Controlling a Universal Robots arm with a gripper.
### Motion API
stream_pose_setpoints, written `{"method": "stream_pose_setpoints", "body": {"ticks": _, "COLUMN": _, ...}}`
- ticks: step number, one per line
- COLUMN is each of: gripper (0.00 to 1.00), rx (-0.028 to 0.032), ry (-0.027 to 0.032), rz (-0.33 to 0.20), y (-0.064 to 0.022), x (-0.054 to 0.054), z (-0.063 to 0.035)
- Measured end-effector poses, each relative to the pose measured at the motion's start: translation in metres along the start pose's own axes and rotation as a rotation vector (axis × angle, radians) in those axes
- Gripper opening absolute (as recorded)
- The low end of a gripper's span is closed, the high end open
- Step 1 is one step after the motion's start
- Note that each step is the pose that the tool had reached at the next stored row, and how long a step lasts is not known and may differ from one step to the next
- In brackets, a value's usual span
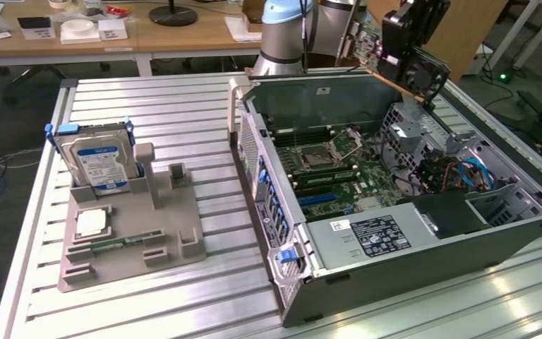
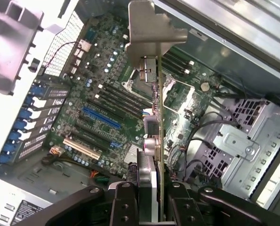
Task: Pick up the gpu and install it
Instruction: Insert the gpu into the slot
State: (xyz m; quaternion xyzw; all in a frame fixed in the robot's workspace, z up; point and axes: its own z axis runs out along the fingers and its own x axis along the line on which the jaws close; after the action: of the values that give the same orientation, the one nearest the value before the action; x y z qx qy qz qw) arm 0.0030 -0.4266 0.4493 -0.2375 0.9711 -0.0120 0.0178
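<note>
tool: pinching the gpu, one finger on each face of the card; it hangs above the far end of the open computer case, towards the exterior view's right
gpu: off the tabletop, held tilted in the air over the computer case's far right corner, above the drive cage; its round black fan shows in the exterior view
gpu from the wrist: seen edge-on over the inside of the computer case, the metal end bracket at the end away from the tool
motherboard: flat on the floor of the computer case, blue and beige expansion slots bare
drive cage: silver, perforated, inside the computer case beside the motherboard
power supply: in the near end of the computer case, black label facing up
tabletop: slatted aluminium, carrying the computer case
holder: grey, on the tabletop beside the computer case, on the exterior view's left
hard drive: silver with a blue-white label, upright in the holder, well apart from the computer case
memory stick: green, standing on its long edge in the holder, well apart from the computer case
</note>
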Motion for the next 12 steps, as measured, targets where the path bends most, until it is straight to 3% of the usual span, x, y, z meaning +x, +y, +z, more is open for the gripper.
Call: {"method": "stream_pose_setpoints", "body": {"ticks": 12, "gripper": 0.28, "rx": -0.0045, "ry": -0.0049, "rz": -0.153, "y": 0.0, "x": 0.0001, "z": 0.0}}
